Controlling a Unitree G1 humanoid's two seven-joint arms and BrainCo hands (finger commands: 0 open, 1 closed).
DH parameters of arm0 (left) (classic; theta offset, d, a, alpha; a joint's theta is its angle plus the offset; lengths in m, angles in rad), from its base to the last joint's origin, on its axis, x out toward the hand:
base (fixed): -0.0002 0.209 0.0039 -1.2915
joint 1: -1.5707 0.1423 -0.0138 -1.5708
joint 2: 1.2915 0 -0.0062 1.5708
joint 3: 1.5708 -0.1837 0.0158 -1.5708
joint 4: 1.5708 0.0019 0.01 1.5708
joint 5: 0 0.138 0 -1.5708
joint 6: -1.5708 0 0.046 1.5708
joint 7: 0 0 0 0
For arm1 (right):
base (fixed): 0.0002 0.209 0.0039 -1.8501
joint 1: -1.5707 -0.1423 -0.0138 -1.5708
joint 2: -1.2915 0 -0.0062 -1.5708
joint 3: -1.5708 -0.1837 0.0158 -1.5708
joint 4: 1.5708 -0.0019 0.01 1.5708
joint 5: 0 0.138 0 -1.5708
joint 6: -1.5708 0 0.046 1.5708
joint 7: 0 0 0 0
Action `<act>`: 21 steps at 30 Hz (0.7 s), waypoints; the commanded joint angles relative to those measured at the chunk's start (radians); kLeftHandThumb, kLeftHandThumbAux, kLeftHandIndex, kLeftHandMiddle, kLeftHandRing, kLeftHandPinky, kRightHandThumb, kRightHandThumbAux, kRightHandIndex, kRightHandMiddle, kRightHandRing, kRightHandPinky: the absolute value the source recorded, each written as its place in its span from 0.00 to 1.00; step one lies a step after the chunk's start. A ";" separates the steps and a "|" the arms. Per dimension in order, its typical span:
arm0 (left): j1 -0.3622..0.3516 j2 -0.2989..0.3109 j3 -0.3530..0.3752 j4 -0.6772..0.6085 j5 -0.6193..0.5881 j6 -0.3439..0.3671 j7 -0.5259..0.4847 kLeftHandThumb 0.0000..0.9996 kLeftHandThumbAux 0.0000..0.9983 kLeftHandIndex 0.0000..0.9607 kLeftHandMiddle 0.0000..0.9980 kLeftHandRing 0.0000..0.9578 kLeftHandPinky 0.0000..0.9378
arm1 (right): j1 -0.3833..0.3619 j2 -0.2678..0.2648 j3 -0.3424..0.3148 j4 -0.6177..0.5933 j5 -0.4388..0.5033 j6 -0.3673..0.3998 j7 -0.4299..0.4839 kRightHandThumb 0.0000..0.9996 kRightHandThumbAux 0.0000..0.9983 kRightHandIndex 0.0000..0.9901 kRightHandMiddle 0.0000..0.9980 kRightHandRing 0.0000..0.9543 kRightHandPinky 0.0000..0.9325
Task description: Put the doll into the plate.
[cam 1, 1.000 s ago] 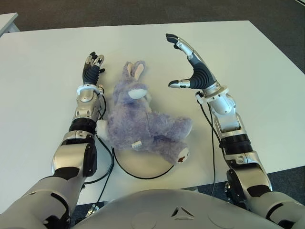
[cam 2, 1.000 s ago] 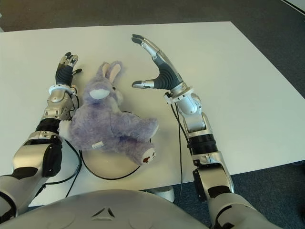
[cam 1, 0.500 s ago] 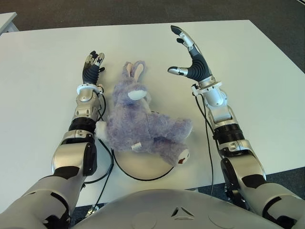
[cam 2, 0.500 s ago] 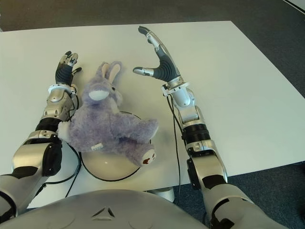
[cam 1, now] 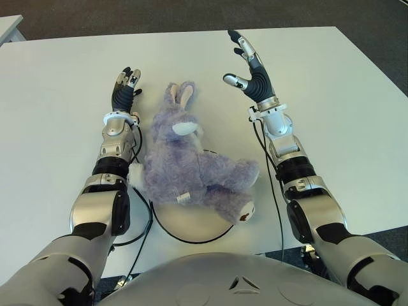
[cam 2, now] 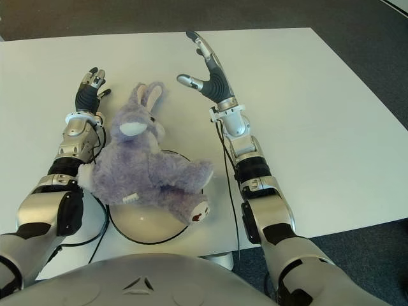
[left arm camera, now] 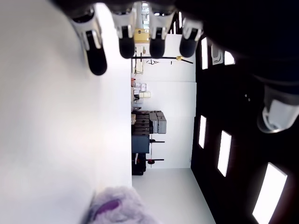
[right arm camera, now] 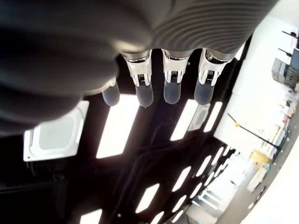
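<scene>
The doll (cam 1: 191,167) lies between my two empty, spread hands, body over the plate (cam 1: 191,224) and head pointing away, my left hand (cam 1: 123,92) just beside its head, nearer than my raised right hand (cam 1: 250,67).

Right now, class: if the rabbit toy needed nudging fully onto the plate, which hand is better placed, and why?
Probably the left hand: it sits open right beside the rabbit toy, which overhangs the plate on that side. The right hand is raised, open and farther off.
</scene>
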 commanded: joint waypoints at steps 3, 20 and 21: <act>0.055 -0.023 0.006 0.006 -0.012 0.045 -0.015 0.23 0.39 0.00 0.00 0.00 0.00 | -0.066 0.016 -0.007 0.104 0.018 -0.019 -0.005 0.00 0.28 0.00 0.00 0.00 0.00; 0.061 -0.024 0.013 0.003 -0.012 0.037 -0.030 0.23 0.41 0.00 0.00 0.00 0.00 | -0.204 0.063 -0.060 0.372 0.093 -0.023 0.002 0.00 0.30 0.00 0.00 0.00 0.00; 0.063 -0.024 0.013 0.002 -0.012 0.037 -0.031 0.23 0.41 0.00 0.00 0.00 0.00 | -0.208 0.066 -0.064 0.380 0.095 -0.022 0.003 0.00 0.31 0.00 0.00 0.00 0.00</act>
